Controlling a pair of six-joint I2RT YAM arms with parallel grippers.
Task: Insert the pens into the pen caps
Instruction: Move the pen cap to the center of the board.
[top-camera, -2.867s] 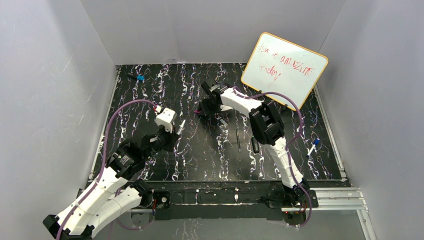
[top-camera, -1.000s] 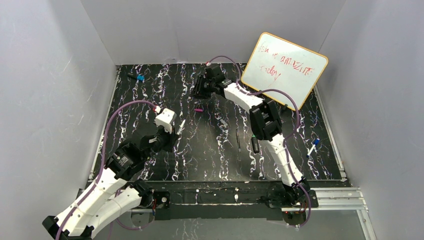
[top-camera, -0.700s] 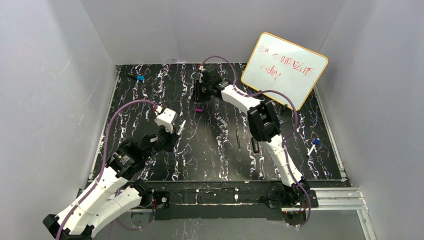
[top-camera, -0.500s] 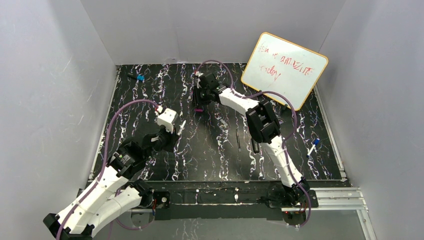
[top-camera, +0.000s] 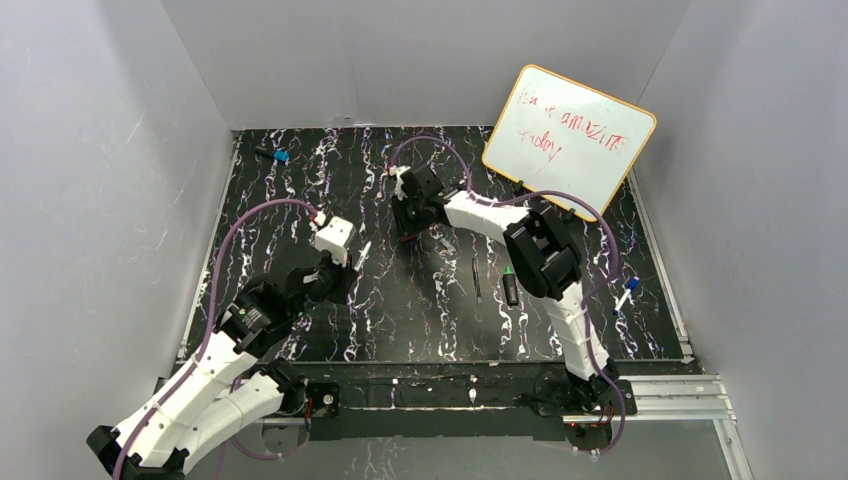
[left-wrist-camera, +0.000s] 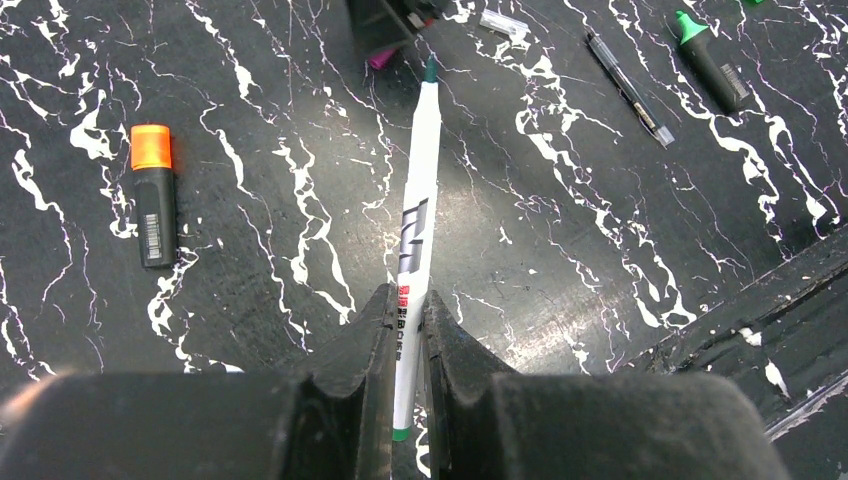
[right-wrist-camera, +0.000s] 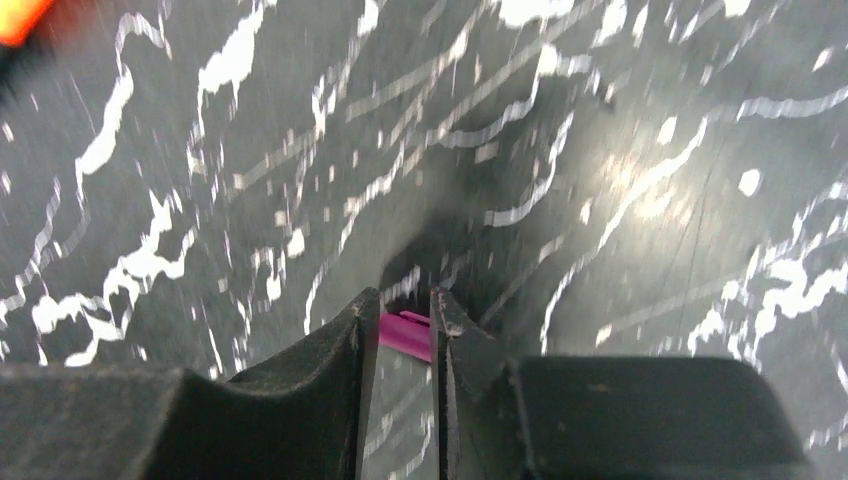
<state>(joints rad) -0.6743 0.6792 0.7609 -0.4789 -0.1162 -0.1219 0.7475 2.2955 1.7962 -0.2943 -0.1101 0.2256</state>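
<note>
My left gripper (top-camera: 338, 272) (left-wrist-camera: 405, 312) is shut on a slim white pen (left-wrist-camera: 418, 205) with a green tip. The pen points away from it toward my right gripper and also shows in the top view (top-camera: 362, 250). My right gripper (top-camera: 403, 226) (right-wrist-camera: 400, 312) is shut on a small purple cap (right-wrist-camera: 406, 334), held crosswise between its fingertips just above the mat. The left wrist view shows that cap (left-wrist-camera: 381, 58) just beyond the pen's tip, under the right gripper (left-wrist-camera: 385, 20).
A black marker with an orange cap (left-wrist-camera: 152, 195) lies to the left. A dark slim pen (top-camera: 476, 280) and a green-tipped black marker (top-camera: 510, 286) lie mid-mat. A white pen with a blue cap (top-camera: 626, 294) lies at the right, a blue cap (top-camera: 281, 156) at the back left. A whiteboard (top-camera: 570, 140) leans at the back right.
My right gripper came from the back of the mat down onto the purple cap, closed on it, and drew nearer to the pen's tip. The left arm stayed still.
</note>
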